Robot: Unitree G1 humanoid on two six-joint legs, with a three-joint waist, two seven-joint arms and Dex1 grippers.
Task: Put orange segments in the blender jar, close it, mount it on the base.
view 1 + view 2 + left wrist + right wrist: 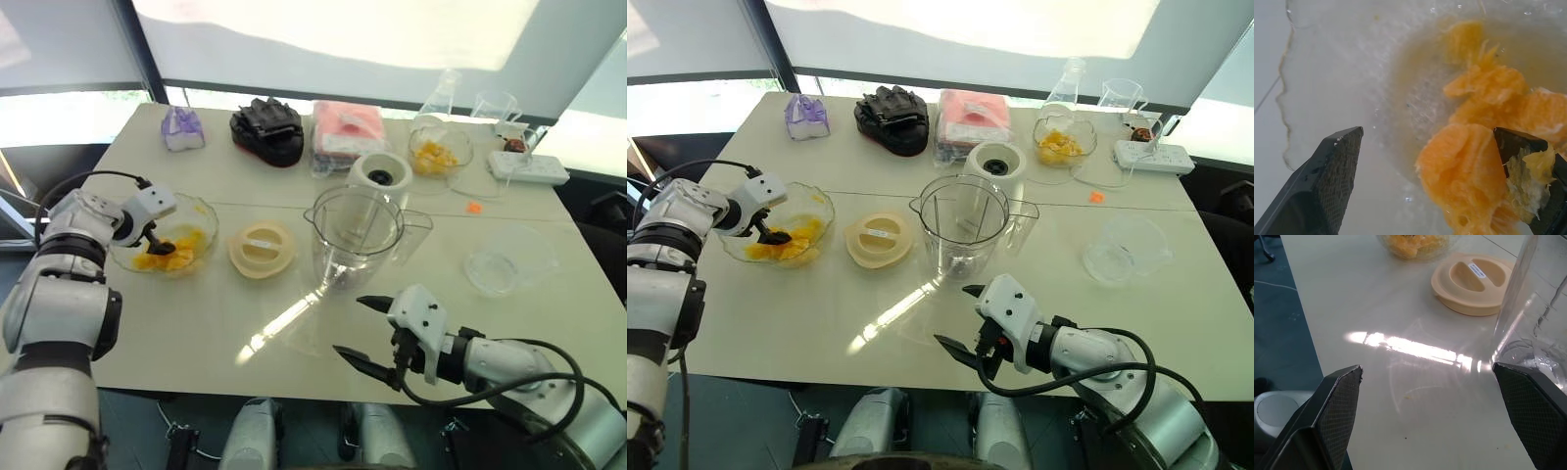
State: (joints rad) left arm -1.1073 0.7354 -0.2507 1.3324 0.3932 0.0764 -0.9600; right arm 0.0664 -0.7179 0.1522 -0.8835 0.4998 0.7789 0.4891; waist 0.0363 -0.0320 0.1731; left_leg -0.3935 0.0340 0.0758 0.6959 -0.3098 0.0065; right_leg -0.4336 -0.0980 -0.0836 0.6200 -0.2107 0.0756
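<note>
2 gaping: left claw (160, 245) among orange segments (1464, 171), right claw (350, 325) near jar (355, 235).

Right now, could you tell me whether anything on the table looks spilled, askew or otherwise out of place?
A small orange bit lies alone on the table near the power strip, perhaps dropped fruit. Pulp clings to one finger of the left claw. The blender jar stands upright.

purple pouch (182, 128), black glove (266, 130), pink packet (347, 130), white power strip (527, 167), empty clear bowl (509, 259)
</note>
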